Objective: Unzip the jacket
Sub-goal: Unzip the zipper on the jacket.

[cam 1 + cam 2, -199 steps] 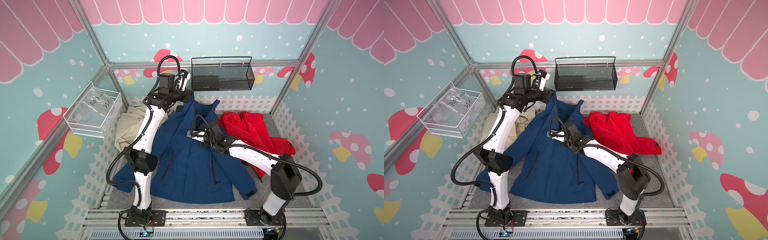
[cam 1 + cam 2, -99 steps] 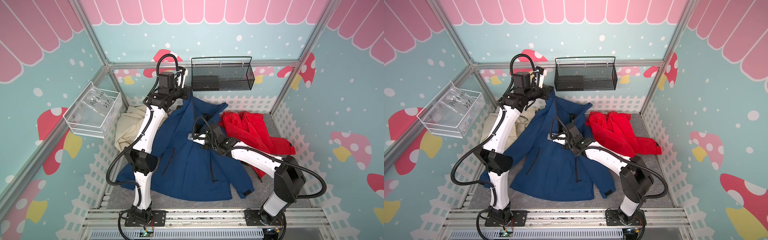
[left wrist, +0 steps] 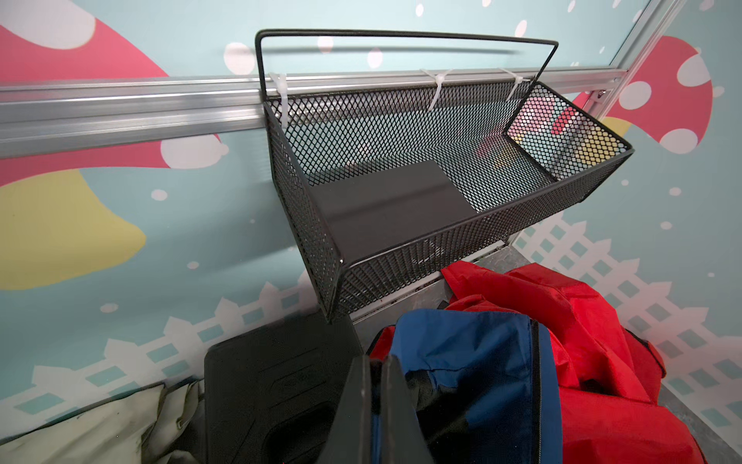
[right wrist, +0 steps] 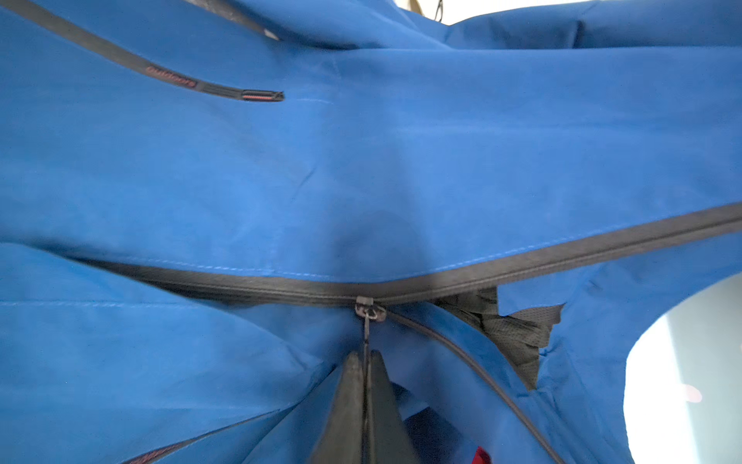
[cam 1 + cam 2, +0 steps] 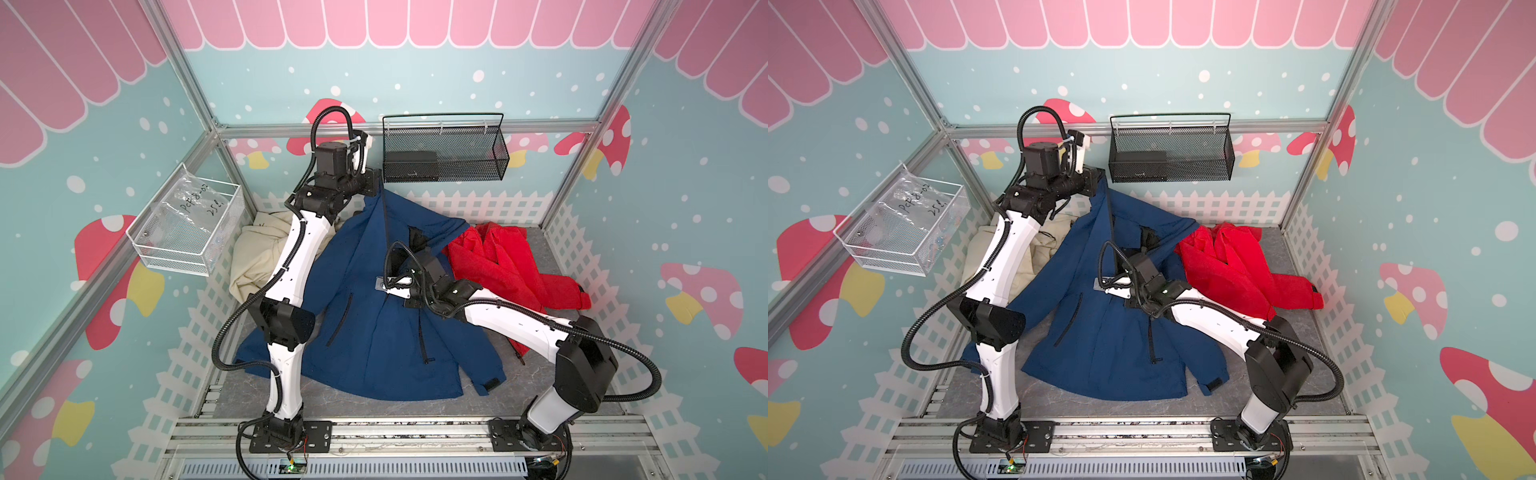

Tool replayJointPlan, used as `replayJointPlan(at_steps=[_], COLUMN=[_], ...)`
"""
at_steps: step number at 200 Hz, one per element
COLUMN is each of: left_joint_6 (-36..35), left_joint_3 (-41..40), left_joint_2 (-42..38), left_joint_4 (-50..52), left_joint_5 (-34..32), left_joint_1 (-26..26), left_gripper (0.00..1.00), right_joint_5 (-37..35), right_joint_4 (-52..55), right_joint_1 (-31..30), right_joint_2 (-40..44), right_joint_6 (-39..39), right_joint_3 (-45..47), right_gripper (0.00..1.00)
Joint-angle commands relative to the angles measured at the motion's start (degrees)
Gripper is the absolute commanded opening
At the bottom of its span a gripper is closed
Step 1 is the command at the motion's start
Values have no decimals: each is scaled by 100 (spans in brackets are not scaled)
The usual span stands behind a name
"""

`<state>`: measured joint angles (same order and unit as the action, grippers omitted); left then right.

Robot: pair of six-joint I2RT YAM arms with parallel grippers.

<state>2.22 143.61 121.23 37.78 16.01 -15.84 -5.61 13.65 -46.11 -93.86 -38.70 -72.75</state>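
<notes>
Red coat point(image 5: 511, 266), beige cloth point(image 5: 259, 249), mesh basket point(image 5: 457, 162)

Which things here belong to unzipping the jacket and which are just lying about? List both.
In the job:
- blue jacket
- zipper pull, pinched by the right gripper
- left gripper, shut on the jacket's top edge

Lying about:
- red jacket
- cream garment
- black mesh basket
- white wire tray

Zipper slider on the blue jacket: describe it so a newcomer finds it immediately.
Find the blue jacket spread mid-table, between the cream garment and the red jacket. On its long black front zip, the zipper slider sits where the closed track splits open, its pull pinched in the shut right gripper. Unlike the short pocket zips, it's the only one gripped.
</notes>
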Motion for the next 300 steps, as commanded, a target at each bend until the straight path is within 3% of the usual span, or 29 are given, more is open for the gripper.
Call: replayJointPlan(at_steps=[1, 300], left_joint_6=[121, 285], left_joint_3=[191, 352], left_joint_2=[-218, -89], left_joint_4=[-818, -1146], left_joint_5=[-195, -340], left_joint_1=[89, 248], left_gripper=[0, 0], right_joint_5=[64, 455], right_joint_4=[669, 1332], right_joint_1=[-139, -583], right_joint_2=[156, 263], right_joint_6=[6, 537], right_joint_3=[164, 542], right_gripper=[0, 0])
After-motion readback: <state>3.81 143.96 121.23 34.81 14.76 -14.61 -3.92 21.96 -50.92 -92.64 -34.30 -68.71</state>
